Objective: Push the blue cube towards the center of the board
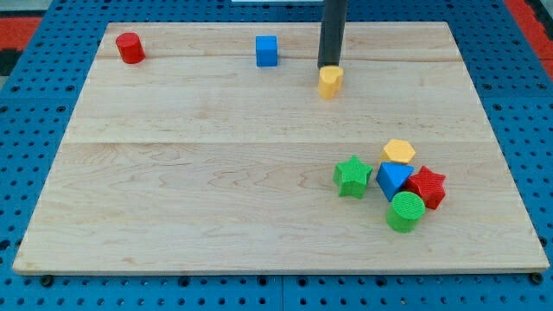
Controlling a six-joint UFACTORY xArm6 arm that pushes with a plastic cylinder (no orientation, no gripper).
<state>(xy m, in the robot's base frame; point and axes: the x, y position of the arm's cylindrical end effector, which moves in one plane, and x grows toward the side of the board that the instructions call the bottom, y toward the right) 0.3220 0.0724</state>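
Note:
The blue cube (pixel 267 50) sits near the view's top edge of the wooden board (pixel 173 190), left of centre. My tip (pixel 328 68) is to the cube's right, a short gap away, and rests right at the top of a small yellow block (pixel 329 82). The rod rises straight up out of the view's top.
A red cylinder (pixel 130 47) stands at the top left. At the lower right is a cluster: green star (pixel 352 176), yellow hexagon (pixel 399 151), blue triangular block (pixel 394 180), red star (pixel 427 187), green cylinder (pixel 405 212).

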